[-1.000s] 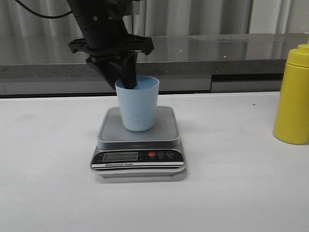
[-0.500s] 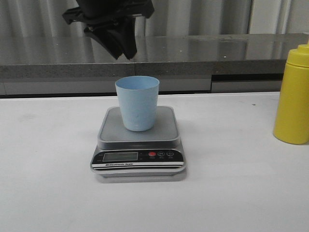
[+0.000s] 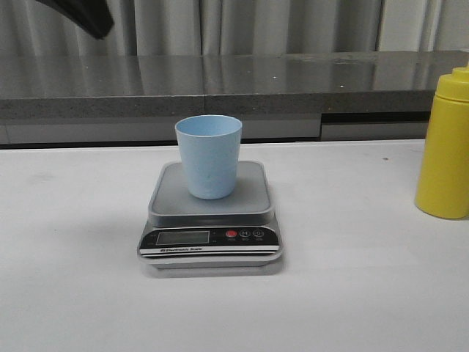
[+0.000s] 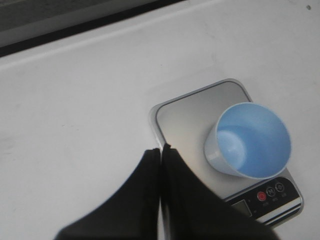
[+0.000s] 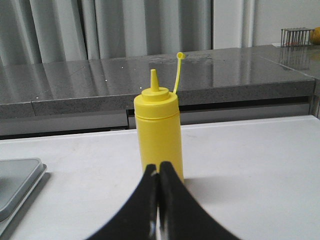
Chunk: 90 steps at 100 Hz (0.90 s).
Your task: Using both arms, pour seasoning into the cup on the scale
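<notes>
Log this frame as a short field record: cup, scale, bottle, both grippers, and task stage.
cup: light blue cup, upright on the scale platform, looks empty in the left wrist view
scale: scale on the white table, display toward the camera, reading not legible
seasoning: yellow bottle upright at the table's right edge, tip cover off the nozzle
left gripper: left gripper shut, holding nothing, raised above the scale
right gripper: right gripper shut, empty, facing the bottle
task stage: bottle not yet grasped, no pouring

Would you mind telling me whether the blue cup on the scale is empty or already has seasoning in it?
Empty. The left wrist view looks into the cup, upright on the scale, showing only its bare blue bottom.
</notes>
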Each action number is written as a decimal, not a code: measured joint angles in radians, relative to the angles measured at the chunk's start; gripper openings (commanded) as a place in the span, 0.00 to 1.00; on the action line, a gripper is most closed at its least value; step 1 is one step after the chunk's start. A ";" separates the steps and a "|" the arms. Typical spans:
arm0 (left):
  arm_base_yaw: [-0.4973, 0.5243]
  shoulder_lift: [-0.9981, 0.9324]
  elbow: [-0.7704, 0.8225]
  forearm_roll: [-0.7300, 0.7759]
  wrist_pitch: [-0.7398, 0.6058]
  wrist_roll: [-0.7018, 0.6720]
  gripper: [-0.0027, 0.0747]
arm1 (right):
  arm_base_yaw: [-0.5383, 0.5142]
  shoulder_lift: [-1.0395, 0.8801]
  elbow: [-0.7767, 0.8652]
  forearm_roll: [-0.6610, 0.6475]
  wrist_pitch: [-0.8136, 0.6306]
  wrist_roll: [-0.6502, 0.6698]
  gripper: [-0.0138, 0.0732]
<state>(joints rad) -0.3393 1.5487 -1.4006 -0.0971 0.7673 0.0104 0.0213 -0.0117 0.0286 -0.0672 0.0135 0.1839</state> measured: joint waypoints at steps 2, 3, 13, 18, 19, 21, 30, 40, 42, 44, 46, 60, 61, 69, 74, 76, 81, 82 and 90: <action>0.006 -0.020 0.019 0.000 -0.002 0.000 0.01 | 0.000 0.000 0.000 0.000 0.000 0.000 0.08; 0.012 -0.027 0.031 0.000 -0.008 -0.002 0.01 | 0.000 0.000 0.000 0.000 0.000 0.000 0.08; 0.050 -0.138 0.127 0.000 -0.047 -0.010 0.01 | 0.000 0.000 0.000 0.001 0.000 0.000 0.08; 0.066 -0.194 0.178 0.000 -0.067 -0.010 0.01 | 0.000 0.000 0.000 0.001 0.000 0.000 0.08; 0.071 -0.202 0.192 0.000 -0.072 -0.010 0.01 | 0.000 0.000 0.000 0.001 0.000 0.000 0.08; 0.077 -0.227 0.207 0.000 -0.080 -0.010 0.01 | 0.000 0.000 0.000 0.001 0.000 0.000 0.08; 0.100 -0.334 0.304 0.000 -0.109 -0.026 0.01 | 0.000 0.000 0.000 0.001 0.000 0.000 0.08; 0.125 -0.447 0.414 0.000 -0.138 -0.034 0.01 | 0.000 0.000 0.000 0.001 0.000 0.000 0.08; 0.132 -0.471 0.428 0.000 -0.142 -0.034 0.01 | 0.000 0.000 0.000 0.001 0.000 0.000 0.08; 0.135 -0.495 0.449 0.000 -0.145 -0.036 0.01 | 0.000 0.000 0.000 0.001 0.000 0.000 0.08; 0.140 -0.518 0.469 0.000 -0.148 -0.036 0.01 | 0.000 0.000 0.000 0.001 0.000 0.000 0.08; 0.166 -0.672 0.595 0.000 -0.185 -0.058 0.01 | 0.000 0.000 0.000 0.001 0.000 0.000 0.08; 0.168 -0.680 0.608 0.000 -0.192 -0.057 0.01 | 0.000 0.000 0.000 0.001 0.000 0.000 0.08; 0.175 -0.773 0.676 0.000 -0.228 -0.062 0.01 | 0.000 0.000 0.000 0.001 0.000 0.000 0.08; 0.178 -0.825 0.719 0.002 -0.247 -0.064 0.01 | 0.000 0.000 0.000 0.001 0.000 0.000 0.08; 0.178 -0.847 0.737 0.002 -0.254 -0.064 0.01 | 0.000 0.000 0.000 0.001 0.000 0.000 0.08; 0.180 -0.898 0.777 0.004 -0.269 -0.064 0.01 | 0.000 0.000 0.000 0.001 0.000 0.000 0.08; 0.180 -0.905 0.789 0.004 -0.271 -0.064 0.01 | 0.000 0.000 0.000 0.001 0.000 0.000 0.08; 0.180 -0.979 0.848 0.006 -0.275 -0.064 0.01 | 0.000 0.000 0.000 0.001 0.000 0.000 0.08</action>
<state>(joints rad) -0.1596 0.5702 -0.5523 -0.0907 0.4920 -0.0538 0.0213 -0.0117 0.0286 -0.0657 0.0135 0.1834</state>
